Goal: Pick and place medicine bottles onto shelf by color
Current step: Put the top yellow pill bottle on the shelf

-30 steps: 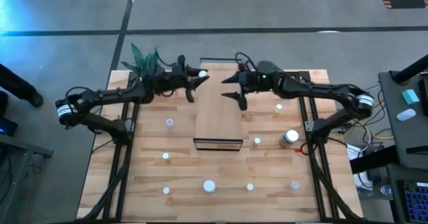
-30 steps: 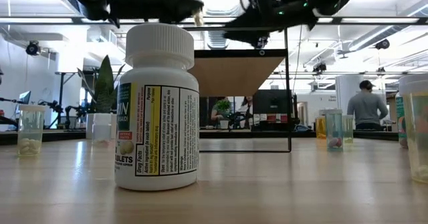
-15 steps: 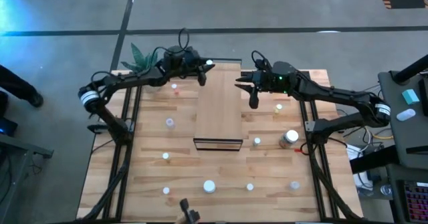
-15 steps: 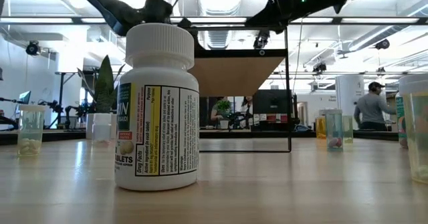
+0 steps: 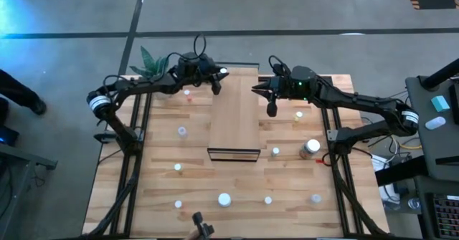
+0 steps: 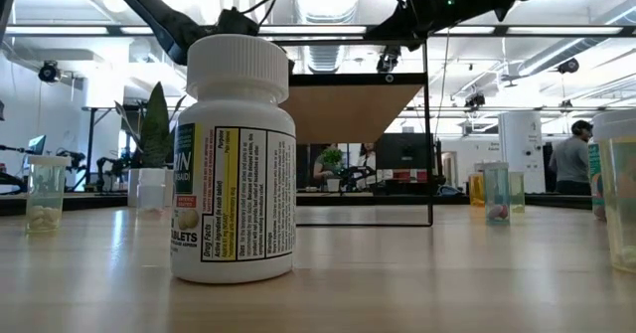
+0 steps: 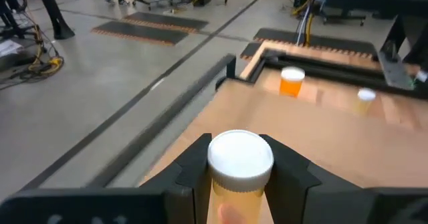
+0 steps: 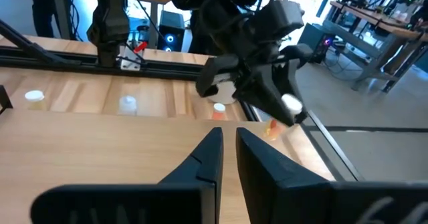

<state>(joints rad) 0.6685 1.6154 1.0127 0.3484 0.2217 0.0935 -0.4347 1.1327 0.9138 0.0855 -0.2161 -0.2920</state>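
The left gripper (image 7: 241, 184) has its fingers clamped on an amber bottle (image 7: 239, 196) with a ribbed white cap, held over the far left corner of the shelf (image 5: 234, 111); the sound move, I judge, is to lower it straight, set the flat base squarely on the pale wood top clear of the black frame edge, then let go. The right gripper (image 8: 228, 158), fingers nearly together and empty, hovers by the shelf's far right side above the slatted bench (image 5: 154, 172).
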